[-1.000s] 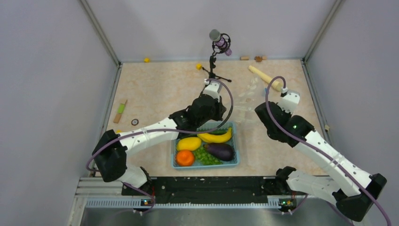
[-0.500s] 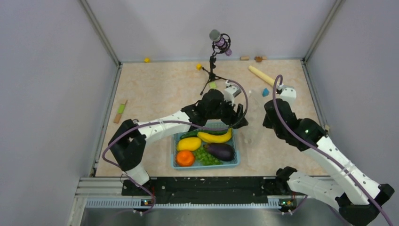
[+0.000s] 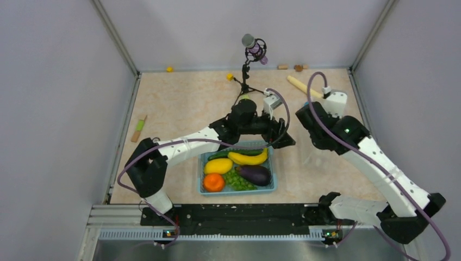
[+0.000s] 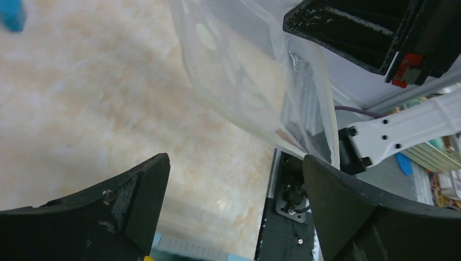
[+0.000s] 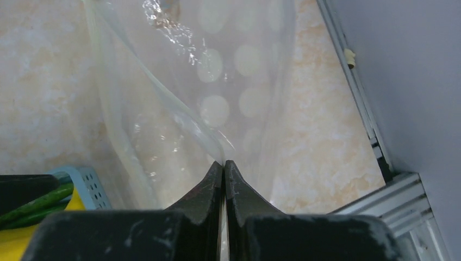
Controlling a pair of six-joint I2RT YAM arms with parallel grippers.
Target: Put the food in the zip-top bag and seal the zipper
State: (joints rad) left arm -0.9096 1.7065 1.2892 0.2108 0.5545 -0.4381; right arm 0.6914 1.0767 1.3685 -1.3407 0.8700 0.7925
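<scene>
In the overhead frame's lower centre, the food [image 3: 237,179] lies in the basket [image 3: 200,176]. The zip-top bag [image 3: 307,155] is just right of it, and the microphone stand [image 3: 245,81] is behind.

Nothing readable anywhere, tbh. The closest thing is a small red tag [image 4: 403,78] at the top right of the left wrist view, and it's too tiny and blurry to make out. The clear soft plastic zip-top bag [image 5: 217,109] only has plain white dots, no print.

A lab test booth — grey walls [image 3: 54,81], stand-mounted microphone [image 3: 248,40].
</scene>
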